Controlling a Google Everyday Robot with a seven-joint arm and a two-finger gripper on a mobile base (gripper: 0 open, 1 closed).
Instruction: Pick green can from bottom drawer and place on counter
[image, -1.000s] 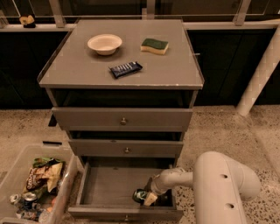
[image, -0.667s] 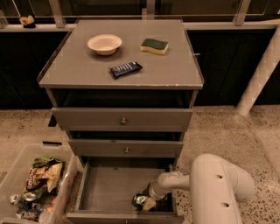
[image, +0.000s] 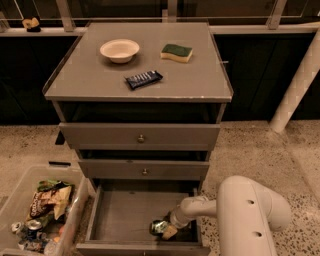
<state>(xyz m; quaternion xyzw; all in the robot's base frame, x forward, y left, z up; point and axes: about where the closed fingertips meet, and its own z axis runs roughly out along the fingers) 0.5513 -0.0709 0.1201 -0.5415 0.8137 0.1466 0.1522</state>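
Gripper is down against the green can in the front-right corner of the bottom drawer; can't tell its grip state. Can unmoved since earlier; arm edged slightly left.

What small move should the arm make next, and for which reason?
Probably lift the green can straight up, once the grip is sure. The gripper is down in the open bottom drawer, right at the can near its front wall. The counter lies above, so the can must rise clear first.
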